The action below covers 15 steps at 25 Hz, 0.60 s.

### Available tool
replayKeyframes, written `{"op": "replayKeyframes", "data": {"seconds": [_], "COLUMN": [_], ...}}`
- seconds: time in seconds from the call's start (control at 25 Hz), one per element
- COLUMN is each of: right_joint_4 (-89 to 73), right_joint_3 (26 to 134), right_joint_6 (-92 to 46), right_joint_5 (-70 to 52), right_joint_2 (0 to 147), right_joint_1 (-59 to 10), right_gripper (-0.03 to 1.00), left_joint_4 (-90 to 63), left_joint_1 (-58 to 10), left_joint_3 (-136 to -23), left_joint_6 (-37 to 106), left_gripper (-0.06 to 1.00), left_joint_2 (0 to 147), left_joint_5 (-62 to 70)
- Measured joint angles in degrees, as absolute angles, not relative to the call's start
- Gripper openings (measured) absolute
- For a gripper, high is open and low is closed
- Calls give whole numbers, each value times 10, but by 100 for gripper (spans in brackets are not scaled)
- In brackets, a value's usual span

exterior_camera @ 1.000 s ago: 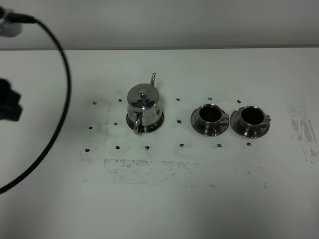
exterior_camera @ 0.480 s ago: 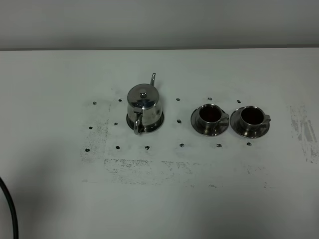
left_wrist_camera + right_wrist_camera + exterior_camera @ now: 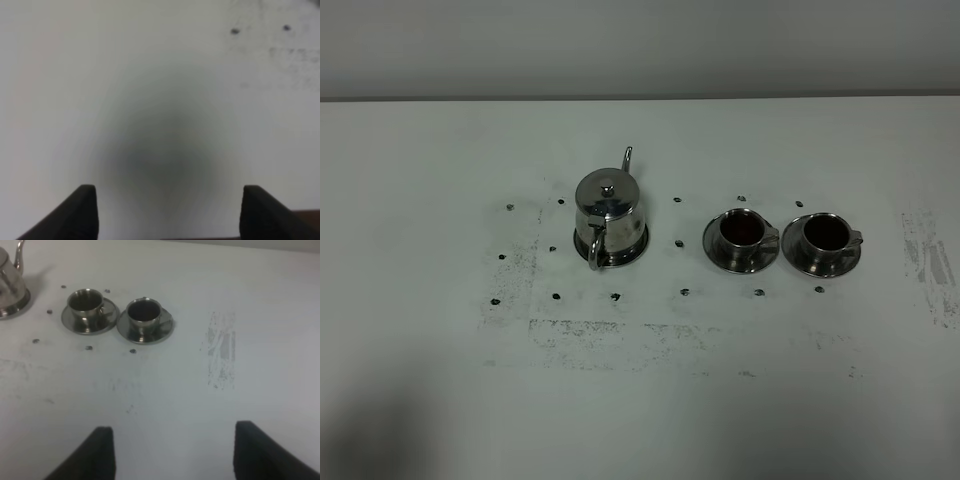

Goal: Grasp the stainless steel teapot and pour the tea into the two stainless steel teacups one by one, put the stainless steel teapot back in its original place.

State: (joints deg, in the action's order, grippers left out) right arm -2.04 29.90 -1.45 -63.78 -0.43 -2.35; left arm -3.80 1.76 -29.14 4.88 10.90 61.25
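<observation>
The white counter (image 3: 420, 350) is scuffed with grey wear marks and dotted with small dark spots around the steel ware. In the high view neither arm shows; only a faint soft shadow lies at about 7 o'clock of the frame.

Furthest left of the ware stands the stainless steel teapot (image 3: 609, 213), upright, lid on, seated on its round steel dish (image 3: 636, 247), whose rim shows around the base. Its thin spout points to 12 o'clock, away from the camera, and its loop handle to 6 o'clock, overhanging the dish edge. The pot sits left of centre, at 9 o'clock from the cups and clearly apart from them.

Next to the right comes the left teacup (image 3: 740, 231) on its saucer (image 3: 718, 256), holding dark reddish-brown tea (image 3: 741, 230); its handle points to 3 o'clock. Just beside it, saucer rims close together, stands the right teacup (image 3: 826, 235) on its own saucer (image 3: 804, 262), also with dark tea in it and its handle at 3 o'clock. A pale scuffed patch marks the counter further right.

The left end effector (image 3: 167, 210) hangs over bare counter with its two dark fingers spread wide, released, nothing between them; a blurred shadow lies below it. The right end effector (image 3: 172, 452) is likewise released and empty, fingers wide apart, over bare counter with both cups and the edge of the teapot ahead of it
</observation>
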Motion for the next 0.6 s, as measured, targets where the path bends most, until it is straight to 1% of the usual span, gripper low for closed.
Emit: {"op": "replayKeyframes", "data": {"seconds": [0.36, 0.6], "right_joint_4": [-20, -20], "right_joint_3": [299, 299], "right_joint_6": [-14, -14], "right_joint_5": [-638, -638], "right_joint_2": [-4, -4], "right_joint_1": [-23, -23], "right_gripper": [50, 50], "left_joint_4": [-39, -39], "left_joint_1": [-2, -6], "left_joint_3": [-291, -291], "left_joint_6": [48, 50], "left_gripper": [57, 57], "left_joint_2": [3, -2], "left_joint_5": [613, 613]}}
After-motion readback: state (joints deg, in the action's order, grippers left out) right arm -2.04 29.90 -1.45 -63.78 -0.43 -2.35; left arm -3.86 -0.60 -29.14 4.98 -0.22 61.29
